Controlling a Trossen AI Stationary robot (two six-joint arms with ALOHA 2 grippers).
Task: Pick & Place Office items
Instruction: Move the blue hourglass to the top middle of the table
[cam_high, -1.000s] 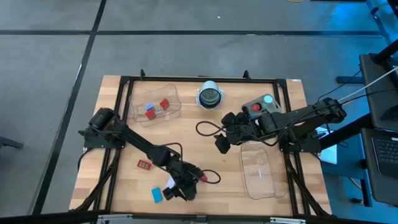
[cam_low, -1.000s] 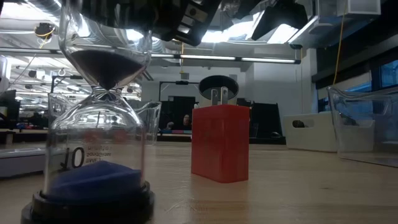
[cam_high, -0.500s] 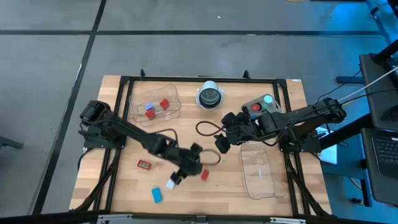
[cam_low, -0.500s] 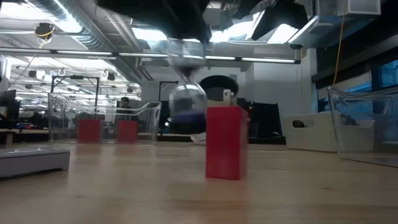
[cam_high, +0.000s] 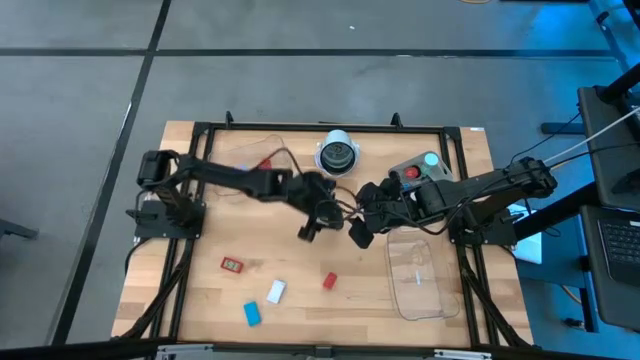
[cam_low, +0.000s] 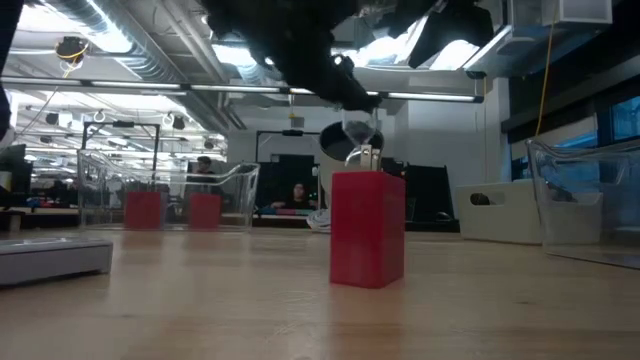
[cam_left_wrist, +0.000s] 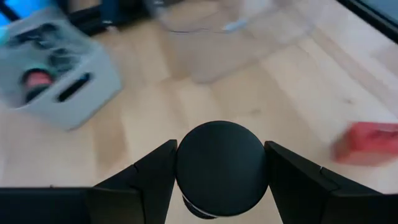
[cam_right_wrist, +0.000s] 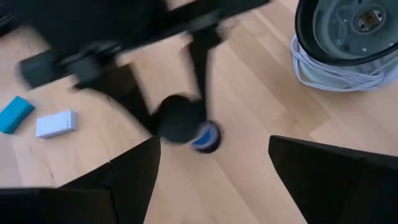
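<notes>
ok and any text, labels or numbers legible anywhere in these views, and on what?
No text reads in any view.
Red-framed tag: dark centre, any print too small to read.
Hourglass held in the left gripper: blurred, no marking legible.
Grey box with a red button: no label legible.

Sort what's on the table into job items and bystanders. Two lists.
Job items: hourglass, held in the left gripper; red block, white block, blue block and red-framed tag on the wood; red piece in the far clear tray.

Lying about: far clear tray, near clear tray, white-rimmed round object, grey box. The right gripper waits open beside the near clear tray.
</notes>
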